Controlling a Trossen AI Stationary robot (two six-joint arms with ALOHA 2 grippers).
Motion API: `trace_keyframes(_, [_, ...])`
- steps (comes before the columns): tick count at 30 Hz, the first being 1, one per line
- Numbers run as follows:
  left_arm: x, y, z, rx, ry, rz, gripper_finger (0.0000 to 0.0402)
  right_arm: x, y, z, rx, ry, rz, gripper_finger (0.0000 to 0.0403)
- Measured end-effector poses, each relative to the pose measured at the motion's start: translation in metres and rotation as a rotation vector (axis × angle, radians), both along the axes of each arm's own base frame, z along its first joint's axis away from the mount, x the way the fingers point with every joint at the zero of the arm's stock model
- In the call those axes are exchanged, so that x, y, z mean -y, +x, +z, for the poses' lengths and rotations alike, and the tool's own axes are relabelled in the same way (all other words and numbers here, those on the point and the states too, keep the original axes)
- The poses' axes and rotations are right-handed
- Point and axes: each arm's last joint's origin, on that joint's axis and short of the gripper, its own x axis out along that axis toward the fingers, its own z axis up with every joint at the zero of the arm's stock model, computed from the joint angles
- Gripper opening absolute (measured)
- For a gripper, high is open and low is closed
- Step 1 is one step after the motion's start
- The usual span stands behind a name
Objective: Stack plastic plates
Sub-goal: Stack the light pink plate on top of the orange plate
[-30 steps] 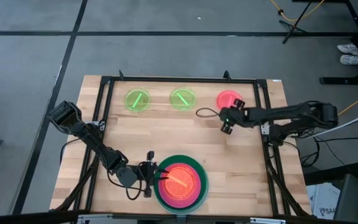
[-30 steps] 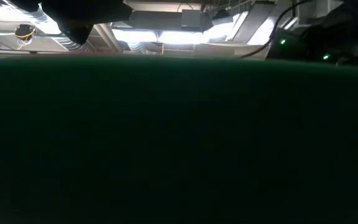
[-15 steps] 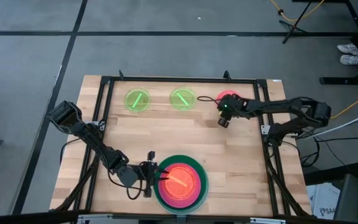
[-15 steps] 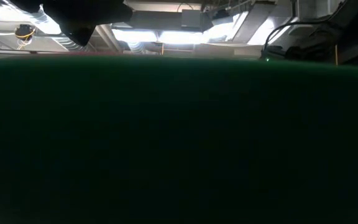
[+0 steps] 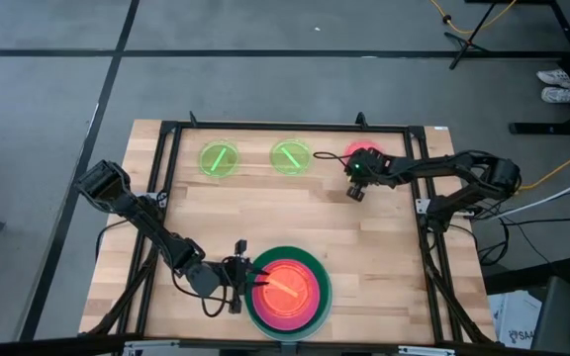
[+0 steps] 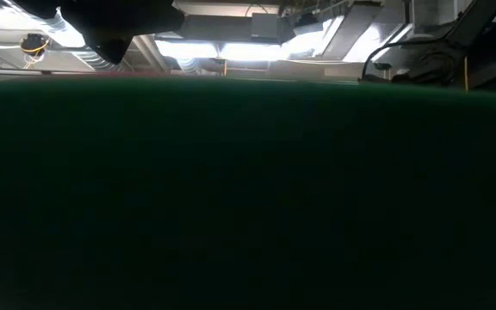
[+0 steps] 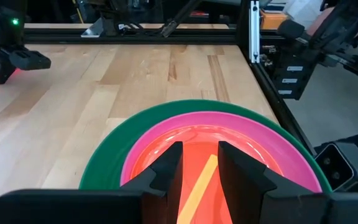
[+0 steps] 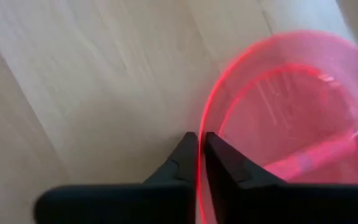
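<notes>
Near the table's front edge a stack stands on the wood: a dark-green plate (image 5: 315, 297) at the bottom, a magenta plate (image 7: 229, 124) on it, an orange plate (image 5: 285, 287) on top. My left gripper (image 7: 199, 149) hovers open over the stack's left rim; I cannot tell whether it touches. Two lime-green plates (image 5: 219, 159) (image 5: 291, 156) lie flat at the far side. To their right lies the pink-red plate (image 5: 367, 153), with my right gripper (image 8: 199, 140) shut on it. The low view shows mostly the dark-green plate's wall (image 6: 248, 189). My right gripper pinches the pink-red plate's rim (image 8: 205, 109), one finger inside the plate and one outside it. The fingers come from above, slanting down, at the plate's near side. The plate appears to lie flat on the wood.
A black metal frame (image 5: 166, 178) runs around the table's edges. Bare wood (image 5: 265, 213) lies between the far row of plates and the stack. A person's shoes (image 5: 558, 84) show on the floor beyond the table's far right corner.
My right gripper has gone toward the table's far left, onto the near side of the pink-red plate, and has shut on its rim. The plates lie where they were.
</notes>
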Motion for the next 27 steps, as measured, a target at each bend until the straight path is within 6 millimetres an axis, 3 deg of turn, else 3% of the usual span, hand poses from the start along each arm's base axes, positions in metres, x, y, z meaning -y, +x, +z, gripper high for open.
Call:
trace_keyframes(6, [0.0,0.0,0.0,0.0,-0.001,0.0,0.0094,-0.003,0.001,0.0,-0.015,-0.018,0.021,0.0008])
trace_keyframes(12, [0.0,0.0,0.0,0.0,0.0,0.0,0.0094,-0.024,0.011,0.008,-0.01,-0.032,0.124,0.0002])
trace_keyframes(20, [0.0,0.0,0.0,0.0,0.0,0.0,0.0094,-0.072,0.034,0.034,0.086,-0.092,0.324,0.0001])
trace_keyframes(27, [0.0,0.0,0.0,0.001,-0.001,0.0,0.0094,-0.13,0.052,0.058,0.191,-0.1,0.556,0.0001])
